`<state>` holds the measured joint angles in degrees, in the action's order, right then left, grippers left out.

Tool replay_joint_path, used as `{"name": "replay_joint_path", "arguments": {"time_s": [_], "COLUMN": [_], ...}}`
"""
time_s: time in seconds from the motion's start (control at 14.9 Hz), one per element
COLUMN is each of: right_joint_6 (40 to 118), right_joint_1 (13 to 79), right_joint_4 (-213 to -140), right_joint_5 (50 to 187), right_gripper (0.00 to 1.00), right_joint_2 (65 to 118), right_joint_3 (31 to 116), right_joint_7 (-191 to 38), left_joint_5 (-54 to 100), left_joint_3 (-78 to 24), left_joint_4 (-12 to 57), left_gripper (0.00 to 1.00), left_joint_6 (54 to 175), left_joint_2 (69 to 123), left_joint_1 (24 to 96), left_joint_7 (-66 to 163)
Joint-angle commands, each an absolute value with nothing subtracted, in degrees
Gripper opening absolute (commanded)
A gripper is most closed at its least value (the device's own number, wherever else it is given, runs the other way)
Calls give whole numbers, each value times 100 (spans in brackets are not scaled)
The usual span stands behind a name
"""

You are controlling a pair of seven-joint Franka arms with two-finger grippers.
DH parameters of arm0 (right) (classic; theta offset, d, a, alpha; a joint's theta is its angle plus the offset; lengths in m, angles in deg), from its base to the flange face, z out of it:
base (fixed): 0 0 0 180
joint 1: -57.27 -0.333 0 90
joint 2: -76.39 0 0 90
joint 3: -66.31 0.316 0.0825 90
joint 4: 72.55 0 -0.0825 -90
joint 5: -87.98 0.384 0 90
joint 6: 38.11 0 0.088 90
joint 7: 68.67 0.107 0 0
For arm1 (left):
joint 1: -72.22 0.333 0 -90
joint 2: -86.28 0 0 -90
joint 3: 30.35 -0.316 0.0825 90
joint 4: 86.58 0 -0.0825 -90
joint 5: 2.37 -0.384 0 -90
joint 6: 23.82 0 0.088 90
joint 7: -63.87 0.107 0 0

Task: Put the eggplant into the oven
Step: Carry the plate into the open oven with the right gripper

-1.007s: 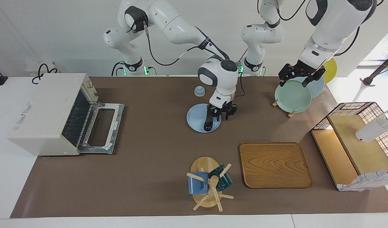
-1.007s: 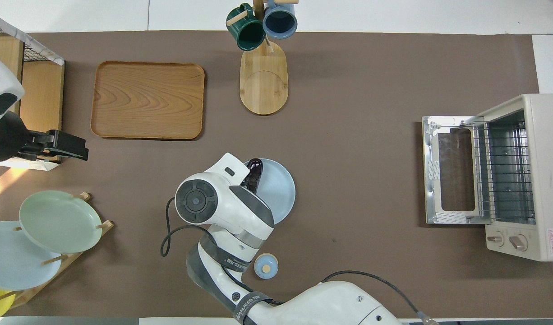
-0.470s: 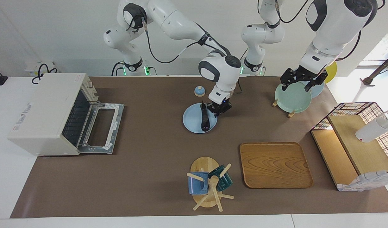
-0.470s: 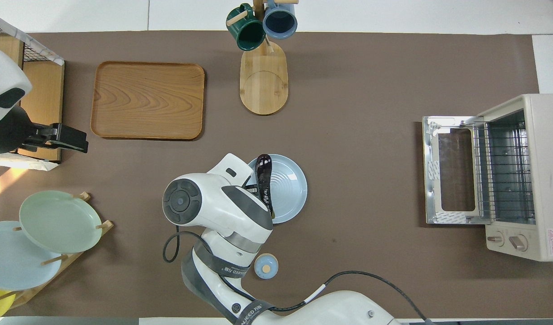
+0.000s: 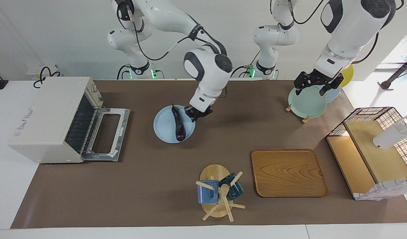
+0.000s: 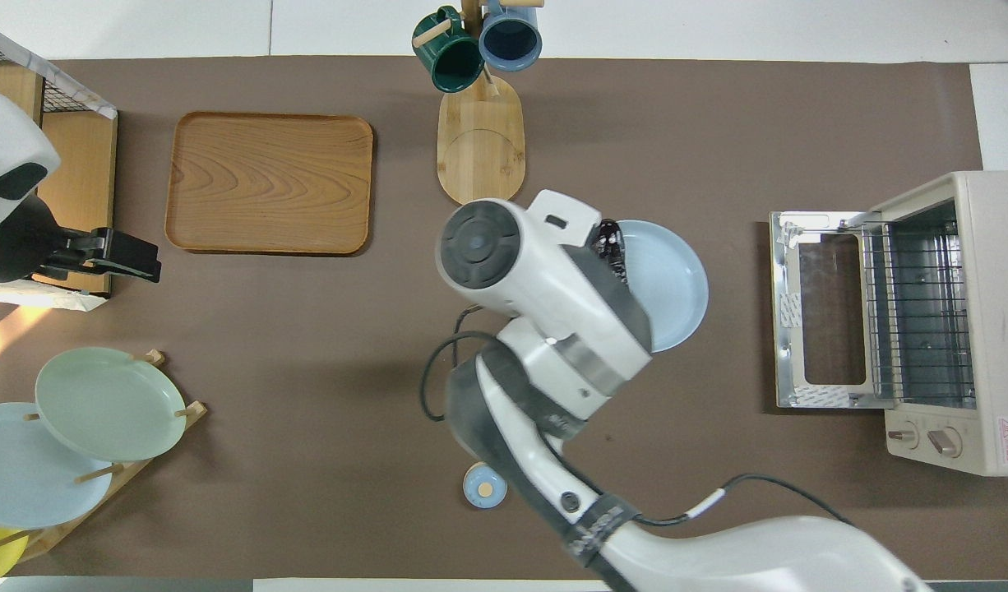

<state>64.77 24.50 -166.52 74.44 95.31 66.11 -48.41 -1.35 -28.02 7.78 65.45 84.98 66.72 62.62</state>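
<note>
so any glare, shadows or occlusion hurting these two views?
Facing view: window glare at the left arm's end, eggplant clear on the plate. Overhead view: right arm hides most of the eggplant; sun patch beside the plate rack.

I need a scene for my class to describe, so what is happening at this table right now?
The right hand is shut on the rim of a light blue plate with the eggplant lying on it, carrying both toward the oven, whose door lies open. The eggplant is not yet inside. The left hand waits open above the table between the rack of plates and the wooden tray.
</note>
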Motion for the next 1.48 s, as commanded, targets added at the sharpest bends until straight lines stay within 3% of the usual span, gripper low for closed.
{"name": "replay_joint_path", "arguments": {"time_s": [0.0,0.2,0.47,0.81,1.14,1.21,1.34,1.41], "right_joint_6": [7428,7964,8062,8274,8616,8625,8582,8599], "right_joint_1": [3439,4327,5163,5866,6087,6087,6096,6087], "right_joint_4": [-18642,-19540,-19700,-19947,-20447,-20439,-20421,-20421], "right_joint_5": [7356,7356,7348,7339,7339,7339,7339,7339], "right_gripper": [0,0,0,0,0,6,32,35], "right_joint_2": [8090,7482,7420,7288,7138,7138,7138,7138], "right_joint_3": [6710,6710,6710,6710,6710,6710,6710,6710], "right_joint_7": [-6081,-7135,-8157,-9046,-8985,-8976,-8985,-8994], "left_joint_5": [-264,-264,-264,-264,-264,-264,-264,-264], "left_joint_3": [-2815,-2815,-2815,-2719,-2525,-2525,-2525,-2525], "left_joint_4": [905,896,887,843,861,861,869,878], "left_gripper": [100,100,100,100,100,100,100,100], "left_joint_6": [6415,6407,6424,6433,6451,6451,6451,6451], "left_joint_2": [8364,8364,8356,8303,8312,8312,8312,8312], "left_joint_1": [6668,6668,6668,6878,7029,7029,7020,7029], "left_joint_7": [6300,6299,6282,6326,6317,6317,6300,6300]}}
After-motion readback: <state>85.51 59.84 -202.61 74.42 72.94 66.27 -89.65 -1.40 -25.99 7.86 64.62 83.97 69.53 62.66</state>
